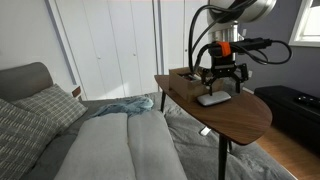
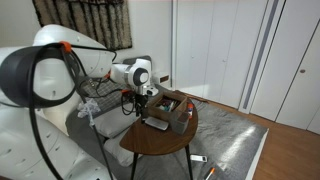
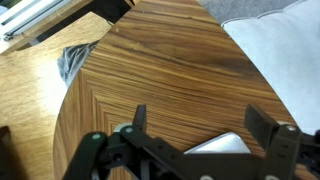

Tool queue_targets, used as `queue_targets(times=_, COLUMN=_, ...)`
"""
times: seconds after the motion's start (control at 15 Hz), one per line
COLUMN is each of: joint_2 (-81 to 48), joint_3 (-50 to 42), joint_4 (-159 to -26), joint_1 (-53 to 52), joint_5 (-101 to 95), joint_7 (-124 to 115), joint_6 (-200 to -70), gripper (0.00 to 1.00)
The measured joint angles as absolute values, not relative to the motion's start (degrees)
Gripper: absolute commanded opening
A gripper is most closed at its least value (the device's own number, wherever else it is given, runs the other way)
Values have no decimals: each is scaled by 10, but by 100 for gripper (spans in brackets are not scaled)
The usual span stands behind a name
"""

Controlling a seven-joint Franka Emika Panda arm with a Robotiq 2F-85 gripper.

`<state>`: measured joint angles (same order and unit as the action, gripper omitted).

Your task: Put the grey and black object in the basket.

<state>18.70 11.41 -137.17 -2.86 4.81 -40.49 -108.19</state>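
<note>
Open gripper (image 1: 221,85) over the grey and black object (image 1: 211,99) on the wooden table (image 1: 245,115)

The gripper hangs just above the table top. Its two fingers are spread wide apart and hold nothing. The grey and black object lies flat on the table, right under the gripper. The wrist view shows it between the fingers.

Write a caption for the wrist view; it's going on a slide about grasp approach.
Open gripper poised over the grey and black object on a wood-grain table, grey bedding beyond its edge.
</note>
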Motion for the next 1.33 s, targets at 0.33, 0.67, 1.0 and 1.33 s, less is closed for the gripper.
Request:
queue_targets(times=0.33, joint_2=270, joint_3=130, joint_4=-1447, joint_1=-25, joint_5=2, joint_7=-505, joint_6=-1094, gripper=100)
queue_targets(times=0.67, joint_2=277, joint_3=131, joint_4=-1464, joint_1=-19, joint_5=0, joint_7=-545, joint_6=-1104, gripper=100)
queue_targets(times=1.0, joint_2=275, joint_3=142, joint_4=-1465, joint_1=-4, joint_5=-1, joint_7=-684, joint_6=-1152, gripper=100)
queue_targets(times=1.33, joint_2=274, joint_3=153, joint_4=-1476, joint_1=13, joint_5=-25, joint_7=-832, joint_6=-1175, gripper=100)
